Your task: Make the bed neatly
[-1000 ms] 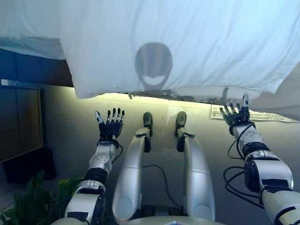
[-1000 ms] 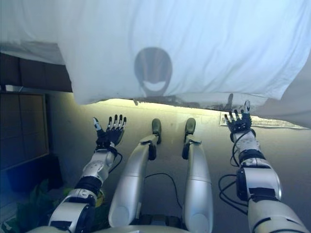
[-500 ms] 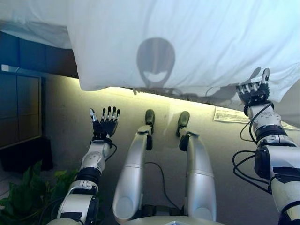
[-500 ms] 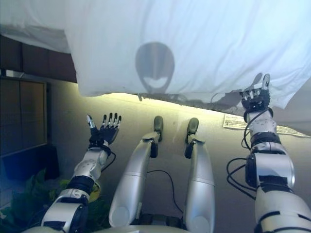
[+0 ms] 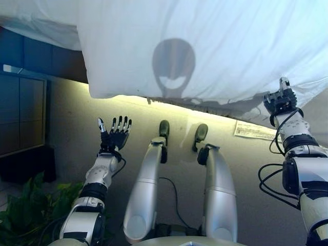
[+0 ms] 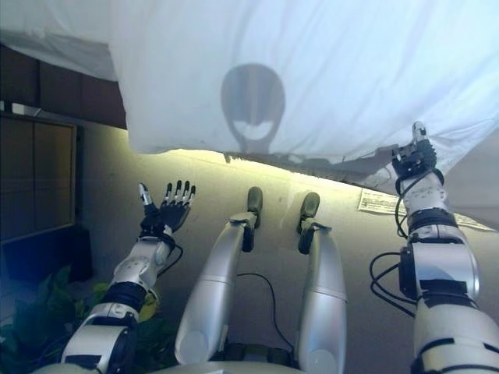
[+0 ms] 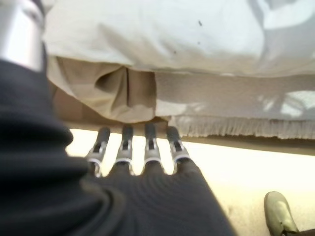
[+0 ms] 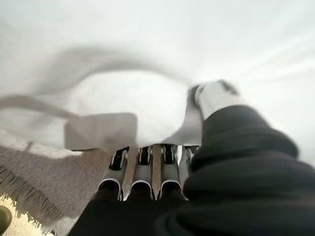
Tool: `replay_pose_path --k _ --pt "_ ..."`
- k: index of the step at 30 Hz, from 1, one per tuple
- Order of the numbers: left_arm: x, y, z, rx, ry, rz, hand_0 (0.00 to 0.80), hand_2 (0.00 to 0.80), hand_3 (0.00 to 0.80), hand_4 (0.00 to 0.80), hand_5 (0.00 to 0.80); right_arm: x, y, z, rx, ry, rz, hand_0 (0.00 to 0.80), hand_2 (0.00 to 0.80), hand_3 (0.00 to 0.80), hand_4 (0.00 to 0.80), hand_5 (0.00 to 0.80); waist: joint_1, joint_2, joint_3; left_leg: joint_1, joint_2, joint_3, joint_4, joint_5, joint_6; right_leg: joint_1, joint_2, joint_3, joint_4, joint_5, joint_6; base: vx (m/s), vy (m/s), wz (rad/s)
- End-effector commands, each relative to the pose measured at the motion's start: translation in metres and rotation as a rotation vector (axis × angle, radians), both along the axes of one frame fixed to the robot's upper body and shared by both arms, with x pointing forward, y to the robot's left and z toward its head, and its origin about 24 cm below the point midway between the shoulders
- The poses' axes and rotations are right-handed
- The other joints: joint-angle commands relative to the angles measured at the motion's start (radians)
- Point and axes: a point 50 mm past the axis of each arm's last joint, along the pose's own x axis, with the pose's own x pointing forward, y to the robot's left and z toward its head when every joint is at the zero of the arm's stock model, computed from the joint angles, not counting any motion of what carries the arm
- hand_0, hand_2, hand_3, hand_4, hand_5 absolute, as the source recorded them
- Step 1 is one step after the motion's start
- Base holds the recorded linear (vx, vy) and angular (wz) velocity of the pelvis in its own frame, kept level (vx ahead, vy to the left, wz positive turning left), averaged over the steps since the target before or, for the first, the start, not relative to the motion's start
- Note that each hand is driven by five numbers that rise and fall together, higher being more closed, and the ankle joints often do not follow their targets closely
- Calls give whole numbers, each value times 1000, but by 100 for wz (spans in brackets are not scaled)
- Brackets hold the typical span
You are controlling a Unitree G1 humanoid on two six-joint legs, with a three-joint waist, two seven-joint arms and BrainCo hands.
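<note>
I see the white sheet (image 5: 205,46) draped over the bed edge. Right robot hand (image 5: 281,99) sits at the sheet's hem, its fingers under the cloth; grip unreadable. Left robot hand (image 5: 116,136) hangs below the sheet, apart from it, fingers straight.

Left robot hand (image 5: 116,137) raised, fingers spread; right robot hand (image 5: 280,99) extended, fingers curled.
</note>
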Motion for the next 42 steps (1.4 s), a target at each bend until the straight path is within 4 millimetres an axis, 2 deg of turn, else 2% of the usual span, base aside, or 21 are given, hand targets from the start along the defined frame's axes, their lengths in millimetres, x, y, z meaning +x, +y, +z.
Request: replay_pose_path --k 1,7,14,23,28,33,41,42 --pt "-4 12 -2 18 -20 23 0 0 0 0 0 1 -3 12 -82 -13 35 800 800 800 800 800 -2 41 -2 74 -13 30 -50 -7 13 49 -1 -13 21 5 75 2 32 0" --pt "-5 5 -6 13 -14 17 0 0 0 0 0 -4 6 -20 -110 95 77 800 800 800 800 800 -12 39 -2 121 -13 38 -89 3 9 92 10 -6 -29 19 78 -1 43 -4" --pt "-6 -2 -10 15 -23 8 0 0 0 0 0 -19 21 -71 -171 281 156 800 800 800 800 800 -30 33 -2 179 -15 47 -154 25 10 146 23 9 -109 48 87 3 45 -6" --pt "-10 -11 -21 1 -30 24 0 0 0 0 0 -65 52 -157 -190 564 316 800 800 800 800 800 -65 40 -2 219 -31 62 -215 35 15 181 41 39 -179 63 95 -6 74 -6" --pt "-14 -22 -28 -35 -26 33 0 0 0 0 0 -86 65 -184 -192 672 383 800 800 800 800 800 -88 62 -2 225 -42 75 -223 32 20 173 39 61 -179 58 94 4 146 -7" --pt "-21 -42 -36 -79 -17 28 0 0 0 0 0 -98 67 -196 -223 739 395 800 800 800 800 800 -118 93 -2 233 -56 92 -236 33 26 161 37 98 -195 68 96 19 179 -11" --pt "-22 -56 -35 -113 -17 29 0 0 0 0 0 -86 67 -185 -269 711 389 800 800 800 800 800 -129 115 -2 250 -74 115 -259 39 34 160 38 115 -209 78 99 2 115 -9" --pt "-21 -57 -35 -117 -17 30 0 0 0 0 0 -84 66 -184 -271 713 381 744 744 744 744 744 -129 116 -2 249 -75 116 -258 39 35 159 37 115 -208 78 99 -6 55 -9"
